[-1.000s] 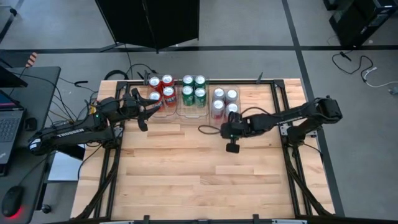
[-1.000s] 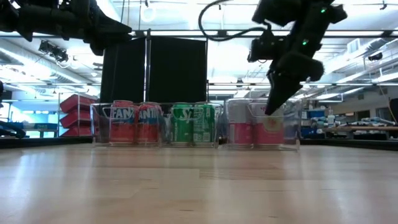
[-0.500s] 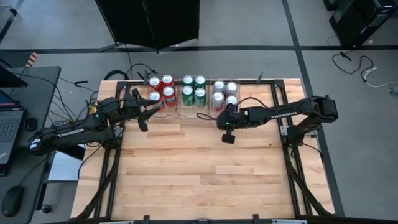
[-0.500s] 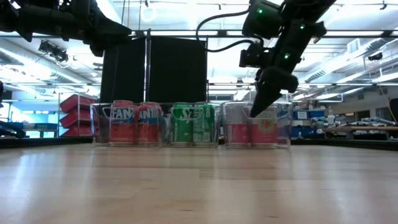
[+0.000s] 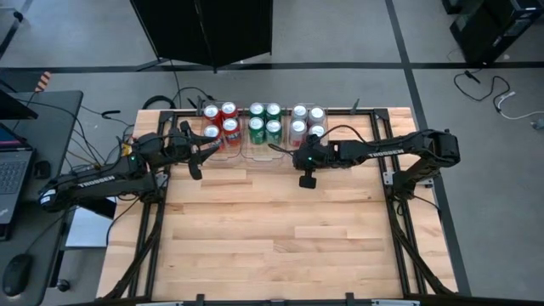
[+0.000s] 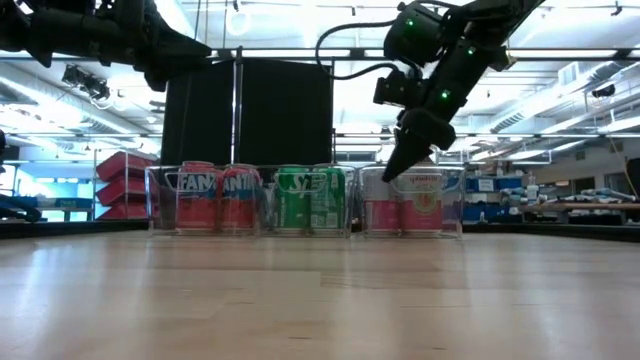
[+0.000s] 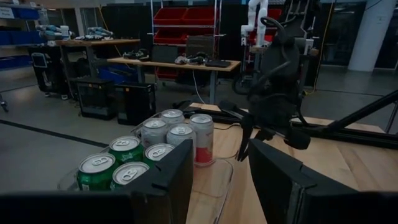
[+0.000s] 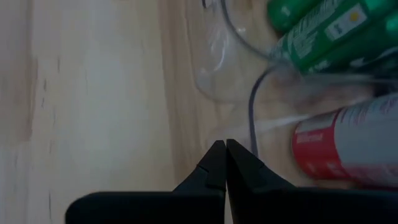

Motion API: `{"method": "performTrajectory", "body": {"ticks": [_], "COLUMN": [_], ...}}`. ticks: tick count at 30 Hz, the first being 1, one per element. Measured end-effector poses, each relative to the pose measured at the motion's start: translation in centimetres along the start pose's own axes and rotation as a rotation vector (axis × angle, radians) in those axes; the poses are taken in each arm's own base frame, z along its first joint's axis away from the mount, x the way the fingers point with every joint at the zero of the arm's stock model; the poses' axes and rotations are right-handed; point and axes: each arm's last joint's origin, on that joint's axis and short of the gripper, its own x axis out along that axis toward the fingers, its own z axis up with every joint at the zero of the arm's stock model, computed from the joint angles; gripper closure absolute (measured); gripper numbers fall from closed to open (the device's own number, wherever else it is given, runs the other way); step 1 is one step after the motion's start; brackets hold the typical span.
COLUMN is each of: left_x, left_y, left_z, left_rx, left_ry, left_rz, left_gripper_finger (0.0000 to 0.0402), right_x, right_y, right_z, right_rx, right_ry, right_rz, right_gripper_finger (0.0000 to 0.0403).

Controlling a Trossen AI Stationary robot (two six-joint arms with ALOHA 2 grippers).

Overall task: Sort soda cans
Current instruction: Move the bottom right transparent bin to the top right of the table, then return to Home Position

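Twelve soda cans standing in three clear trays along the worktop's far edge: red cans [image 5: 220, 121], green cans [image 5: 264, 120], silver-white cans [image 5: 307, 122]. Labels partly blurred behind tray walls in the low view. Right gripper [image 5: 297, 153] clenched shut, empty, tips angled down at the near edge of the silver-white tray [image 6: 412, 203]. Left gripper [image 5: 202, 150] raised near the red cans, fingers apart, grasping nothing.
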Motion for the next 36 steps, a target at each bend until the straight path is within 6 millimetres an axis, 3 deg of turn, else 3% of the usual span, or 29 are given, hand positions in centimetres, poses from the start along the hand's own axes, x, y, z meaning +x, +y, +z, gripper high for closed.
{"method": "performTrajectory", "body": {"ticks": [8, 12, 15, 24, 29, 36], "left_x": [0.0, 0.0, 0.0, 0.1, 0.1, 0.1], "left_y": [0.0, 0.0, 0.0, 0.0, 0.0, 0.0], "left_z": [0.0, -0.2, -0.7, -2.1, -2.2, -1.9], "left_rx": [0.002, 0.03, 0.038, 0.039, 0.04, 0.041], "left_ry": [-0.003, 0.005, 0.019, 0.043, 0.028, 0.0], "left_rz": [0.0, -0.008, -0.01, -0.011, -0.011, -0.012], "left_gripper_finger": [0.0244, 0.0245, 0.0245, 0.0245, 0.0245, 0.0245], "right_x": [-0.2, 0.2, 0.7, 1.2, -0.5, -4.7], "right_y": [0.1, 0.9, 1.3, 2.0, 1.7, 1.0], "right_z": [1.0, 1.2, 0.4, -3.1, -4.3, -7.3], "right_rx": [-0.017, -0.045, -0.039, 0.008, 0.014, 0.025], "right_ry": [-0.103, -0.27, -0.387, -0.606, -0.654, -0.755], "right_rz": [0.036, 0.109, 0.177, 0.158, 0.135, 0.078], "right_gripper_finger": [0.0403, 0.0403, 0.0403, 0.0403, 0.0403, 0.0403]}}
